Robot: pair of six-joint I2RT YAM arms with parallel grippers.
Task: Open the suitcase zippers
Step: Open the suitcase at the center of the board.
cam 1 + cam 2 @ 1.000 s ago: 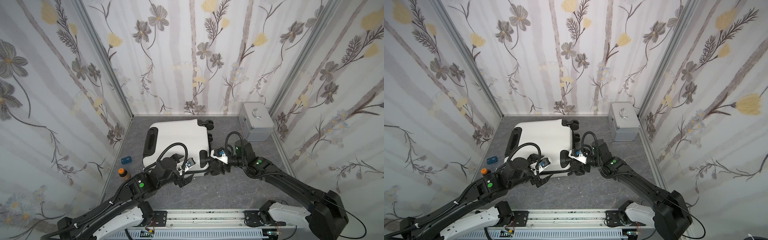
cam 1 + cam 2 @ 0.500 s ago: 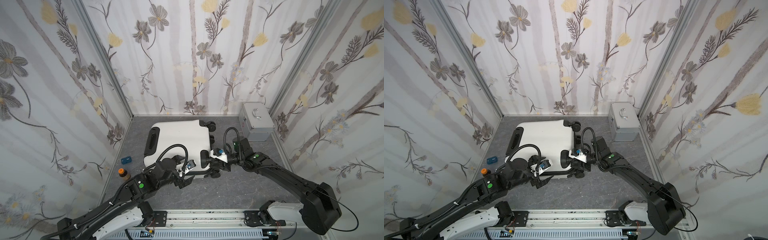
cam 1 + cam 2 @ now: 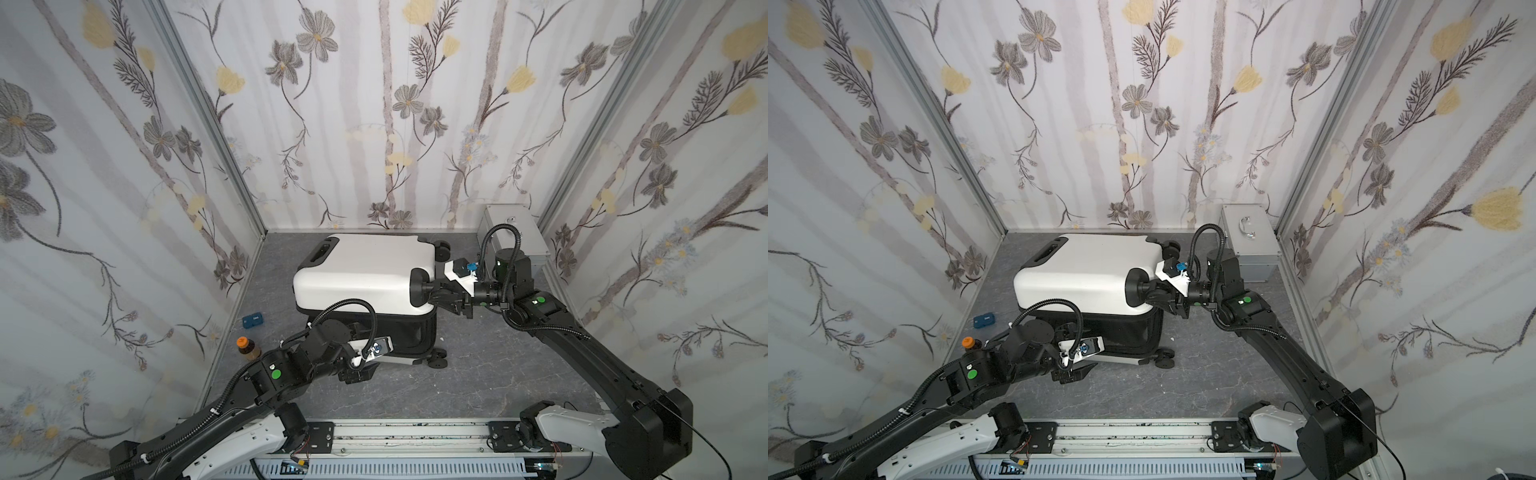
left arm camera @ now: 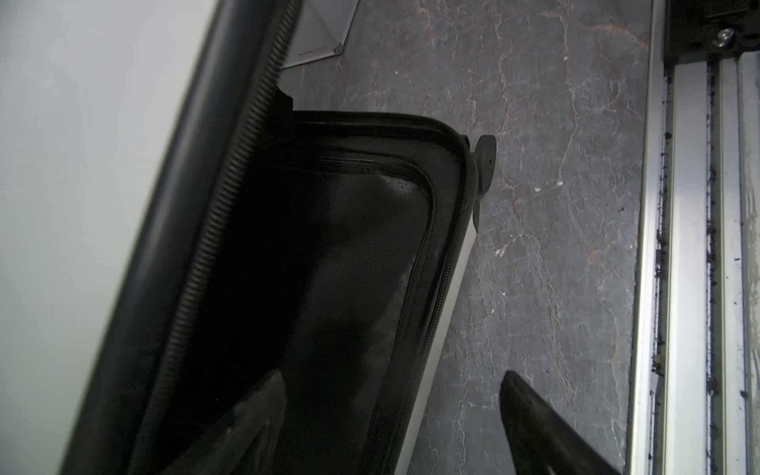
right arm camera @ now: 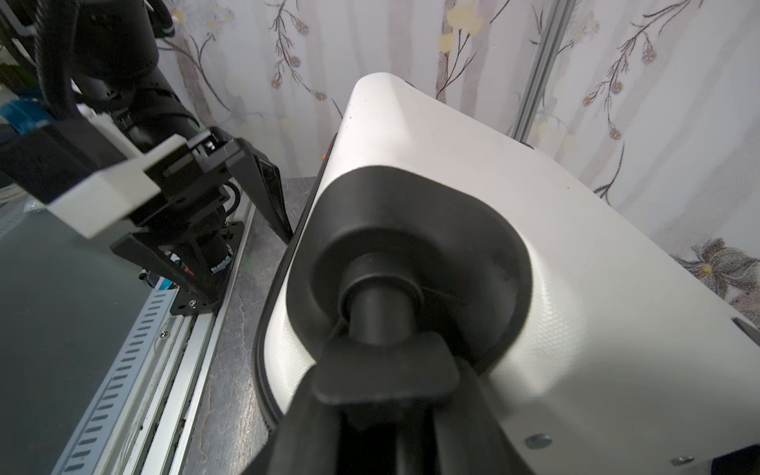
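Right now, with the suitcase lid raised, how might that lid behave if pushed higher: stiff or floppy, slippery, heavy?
Likely stiff: the lid holds its moulded shape though held only by one wheel. Its shiny surface looks slippery, so the wheel is probably the safer grip. It should pivot on its far edge.

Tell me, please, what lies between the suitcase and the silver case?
The right gripper and its wrist, shut on a wheel of the suitcase, short of the silver case; both top views show it.

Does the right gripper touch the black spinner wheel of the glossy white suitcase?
Touching. The right wrist view shows the right gripper closed around the wheel.
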